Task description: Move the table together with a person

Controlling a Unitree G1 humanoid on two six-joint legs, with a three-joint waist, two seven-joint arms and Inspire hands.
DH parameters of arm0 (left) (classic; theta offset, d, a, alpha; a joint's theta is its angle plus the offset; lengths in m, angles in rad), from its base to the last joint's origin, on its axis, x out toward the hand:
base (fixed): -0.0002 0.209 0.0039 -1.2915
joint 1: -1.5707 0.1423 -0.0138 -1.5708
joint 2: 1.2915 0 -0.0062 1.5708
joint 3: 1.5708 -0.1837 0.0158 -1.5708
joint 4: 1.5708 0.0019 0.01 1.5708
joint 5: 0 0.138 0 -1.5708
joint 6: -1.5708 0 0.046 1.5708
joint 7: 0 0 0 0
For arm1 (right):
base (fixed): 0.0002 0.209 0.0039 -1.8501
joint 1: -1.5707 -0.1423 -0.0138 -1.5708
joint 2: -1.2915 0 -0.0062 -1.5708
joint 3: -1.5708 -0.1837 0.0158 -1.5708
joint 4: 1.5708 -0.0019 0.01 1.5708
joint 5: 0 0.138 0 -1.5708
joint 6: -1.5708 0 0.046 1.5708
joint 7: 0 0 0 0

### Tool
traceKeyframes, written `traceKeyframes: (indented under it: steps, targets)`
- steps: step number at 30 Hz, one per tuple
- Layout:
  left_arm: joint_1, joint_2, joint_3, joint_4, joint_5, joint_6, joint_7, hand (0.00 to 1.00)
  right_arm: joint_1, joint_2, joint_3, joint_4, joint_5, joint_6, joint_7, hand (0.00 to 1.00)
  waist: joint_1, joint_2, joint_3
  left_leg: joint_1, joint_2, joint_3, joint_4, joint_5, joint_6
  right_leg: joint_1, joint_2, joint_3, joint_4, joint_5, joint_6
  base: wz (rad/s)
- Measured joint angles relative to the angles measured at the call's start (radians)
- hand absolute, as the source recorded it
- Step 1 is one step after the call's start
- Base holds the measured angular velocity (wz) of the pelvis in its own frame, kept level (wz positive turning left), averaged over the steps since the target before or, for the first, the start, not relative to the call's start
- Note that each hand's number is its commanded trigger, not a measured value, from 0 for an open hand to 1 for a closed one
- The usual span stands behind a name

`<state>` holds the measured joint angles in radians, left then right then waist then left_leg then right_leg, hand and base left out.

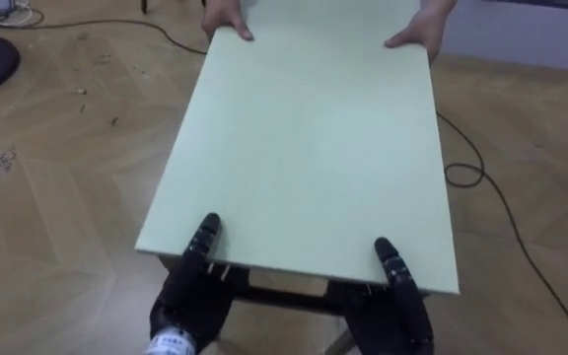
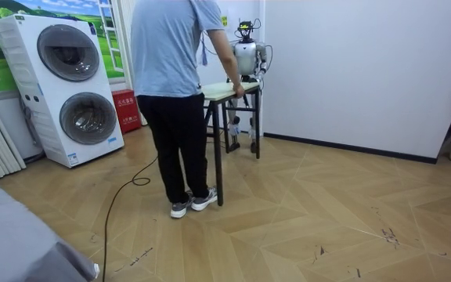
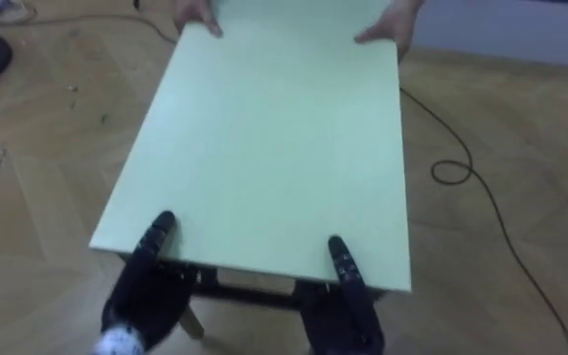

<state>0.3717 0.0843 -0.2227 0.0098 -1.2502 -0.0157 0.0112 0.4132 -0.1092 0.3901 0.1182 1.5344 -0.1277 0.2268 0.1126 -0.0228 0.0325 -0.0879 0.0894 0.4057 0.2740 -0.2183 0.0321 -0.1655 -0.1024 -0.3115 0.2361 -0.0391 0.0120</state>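
Pale green board, that's the table [image 1: 304, 148], out on the wooden floor [image 1: 57, 197] with a carrier at each short end. At the table's near end the robot has both hands on. The left hand [image 1: 190, 296] has its thumb laid over the top and the rest tucked below the edge, pinching the board. The right hand [image 1: 397, 311] is doing exactly the same at the other corner of that end. At the table's far end stands the person [image 2: 171, 78], one hand [image 1: 227, 22] on one corner and the other hand [image 1: 417, 35] on the other, fingers over the edge. So the taking-hold looks done on both sides, I'd say, and the carrying itself is what's left. I can't tell whether the table's legs are clear of the floor yet, nor where it's meant to end up. Count it off: one table, two robot hands clamped on, two of the person's hands on, one person. Off to one side of the table stand two front-loading machines [image 2: 69, 86], stacked one on the other. Dark cable [image 1: 481, 177] loops on the floor beside the table, one run or two I can't say, and it's worth watching underfoot.
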Motion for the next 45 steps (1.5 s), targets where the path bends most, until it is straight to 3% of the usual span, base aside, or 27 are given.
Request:
traceKeyframes:
  steps: [5,10,12,16,17,18,21,24,26,28,31,33,34,35,36,37,38,41,42,44,45]
  targets:
    - [0.0,0.002,-0.019,0.0,-0.001,-0.014,-0.003,1.0,0.0,-0.005,0.01,0.004,0.0,-0.025,0.016,1.0,-0.016,-0.007,-0.0008,-0.058,0.004,-0.055,0.002,0.038,-0.011,-0.009,0.001,-0.08,-0.031,0.007,-0.033,0.28]
    - [0.003,-0.001,-0.028,0.0,-0.001,-0.02,-0.003,1.0,0.006,-0.014,0.008,0.004,0.0,-0.033,0.026,1.0,-0.045,-0.002,0.0003,-0.094,0.007,-0.109,0.025,0.051,-0.025,-0.006,-0.001,-0.147,-0.021,-0.021,-0.039,0.33]
    - [0.005,0.0,-0.028,0.002,-0.005,-0.021,-0.003,1.0,0.007,-0.016,0.012,0.004,0.0,-0.039,0.027,1.0,-0.048,0.007,0.0027,-0.095,0.014,-0.113,0.031,0.053,-0.028,0.002,-0.005,-0.175,-0.014,-0.031,-0.045,0.19]
    - [0.007,-0.007,-0.046,0.002,-0.016,-0.037,-0.002,1.0,0.007,-0.028,0.017,-0.013,-0.002,-0.057,0.027,1.0,-0.052,0.048,0.0022,-0.102,0.022,-0.111,0.028,0.068,-0.033,0.018,-0.039,-0.299,-0.008,-0.044,-0.05,0.13]
    - [0.007,-0.007,-0.047,0.002,-0.033,-0.037,0.004,1.0,0.007,-0.038,0.022,-0.024,-0.007,-0.063,0.025,1.0,-0.058,0.06,0.0024,-0.104,0.022,-0.097,0.024,0.075,-0.029,0.02,-0.058,-0.34,0.007,-0.05,-0.045,0.28]
    - [0.006,-0.007,-0.048,0.002,-0.034,-0.037,0.006,1.0,0.008,-0.041,0.022,-0.028,-0.008,-0.064,0.023,1.0,-0.062,0.065,0.0021,-0.106,0.022,-0.097,0.023,0.078,-0.028,0.024,-0.065,-0.363,0.01,-0.051,-0.044,0.28]
    - [-0.009,-0.006,-0.056,-0.003,-0.034,-0.037,0.016,1.0,0.009,-0.043,0.022,-0.042,-0.007,-0.077,0.019,1.0,-0.062,0.071,0.0036,-0.113,0.011,-0.113,-0.009,0.108,-0.025,0.047,-0.103,-0.496,0.026,-0.058,-0.026,0.31]
    - [-0.01,-0.007,-0.06,-0.005,-0.034,-0.042,0.017,1.0,0.009,-0.042,0.026,-0.044,-0.008,-0.082,0.019,1.0,-0.062,0.073,0.0033,-0.113,-0.005,-0.136,-0.038,0.129,-0.026,0.048,-0.124,-0.528,0.047,-0.069,-0.008,0.33]
    - [-0.011,-0.001,-0.073,-0.006,-0.033,-0.066,0.017,1.0,0.009,-0.037,0.027,-0.044,-0.008,-0.08,0.019,1.0,-0.057,0.077,0.0026,-0.113,-0.011,-0.143,-0.054,0.146,-0.025,0.052,-0.141,-0.549,0.067,-0.084,0.013,0.44]
    - [-0.012,0.001,-0.072,-0.006,-0.033,-0.069,0.017,1.0,0.009,-0.032,0.026,-0.044,-0.009,-0.075,0.019,1.0,-0.037,0.083,0.0039,-0.113,-0.012,-0.145,-0.053,0.148,-0.024,0.06,-0.154,-0.568,0.082,-0.094,0.026,0.38]
    - [-0.011,0.002,-0.072,-0.015,-0.032,-0.071,0.016,1.0,0.009,-0.023,0.021,-0.044,-0.014,-0.066,0.023,1.0,-0.019,0.086,0.0031,-0.133,-0.024,-0.148,-0.045,0.152,-0.018,0.06,-0.199,-0.614,0.14,-0.123,0.045,0.53]
    - [-0.008,0.007,-0.072,-0.03,-0.033,-0.072,0.016,1.0,0.008,-0.019,0.015,-0.044,-0.014,-0.059,0.033,1.0,-0.01,0.087,0.0023,-0.15,-0.039,-0.167,-0.037,0.152,-0.008,0.063,-0.219,-0.641,0.169,-0.134,0.053,0.66]
    - [-0.007,0.007,-0.073,-0.034,-0.031,-0.073,0.016,1.0,0.009,-0.018,0.013,-0.044,-0.012,-0.055,0.036,1.0,-0.013,0.09,0.0031,-0.153,-0.059,-0.205,-0.036,0.158,0.002,0.079,-0.229,-0.645,0.19,-0.137,0.058,1.2]
    - [-0.008,0.008,-0.074,-0.034,-0.023,-0.073,0.016,1.0,0.018,-0.014,0.01,-0.044,-0.012,-0.053,0.04,1.0,-0.05,0.088,0.0017,-0.153,-0.09,-0.267,-0.036,0.164,0.01,0.099,-0.223,-0.559,0.197,-0.145,0.055,1.51]
    - [-0.01,0.007,-0.077,-0.034,-0.019,-0.073,0.016,1.0,0.025,-0.009,0.007,-0.044,-0.012,-0.054,0.046,1.0,-0.067,0.083,0.0021,-0.152,-0.11,-0.3,-0.035,0.167,0.014,0.109,-0.213,-0.474,0.191,-0.156,0.052,1.76]
    - [-0.01,0.006,-0.082,-0.034,-0.01,-0.073,0.016,1.0,0.034,-0.004,0.001,-0.044,-0.012,-0.055,0.053,1.0,-0.081,0.076,0.0006,-0.154,-0.144,-0.338,-0.029,0.168,0.021,0.121,-0.198,-0.341,0.181,-0.183,0.083,1.33]
    - [-0.01,0.008,-0.089,-0.035,-0.01,-0.076,0.014,1.0,0.034,-0.006,-0.004,-0.044,-0.012,-0.055,0.053,1.0,-0.079,0.076,0.0005,-0.157,-0.163,-0.36,-0.013,0.162,0.028,0.131,-0.193,-0.288,0.176,-0.196,0.101,1.05]
    - [-0.012,0.012,-0.091,-0.039,-0.002,-0.078,0.011,1.0,0.032,-0.004,-0.02,-0.044,-0.009,-0.051,0.053,1.0,-0.073,0.072,-0.0003,-0.154,-0.193,-0.426,0.001,0.163,0.032,0.17,-0.166,-0.218,0.128,-0.208,0.114,0.71]
    - [-0.012,0.014,-0.091,-0.04,0.0,-0.078,0.01,1.0,0.032,-0.002,-0.019,-0.044,-0.009,-0.05,0.052,1.0,-0.071,0.069,-0.0005,-0.153,-0.197,-0.441,0.001,0.167,0.031,0.174,-0.157,-0.199,0.115,-0.211,0.108,0.69]
    - [-0.015,0.027,-0.083,-0.042,0.0,-0.078,0.01,1.0,0.032,0.002,-0.015,-0.044,-0.007,-0.045,0.043,1.0,-0.065,0.051,0.002,-0.154,-0.209,-0.494,-0.009,0.184,0.021,0.181,-0.105,-0.094,0.071,-0.228,0.079,0.69]
    - [-0.015,0.028,-0.081,-0.042,0.0,-0.078,0.01,1.0,0.032,0.003,-0.012,-0.044,-0.004,-0.046,0.039,1.0,-0.06,0.044,0.002,-0.154,-0.21,-0.505,-0.009,0.186,0.017,0.185,-0.094,-0.075,0.059,-0.232,0.072,0.57]
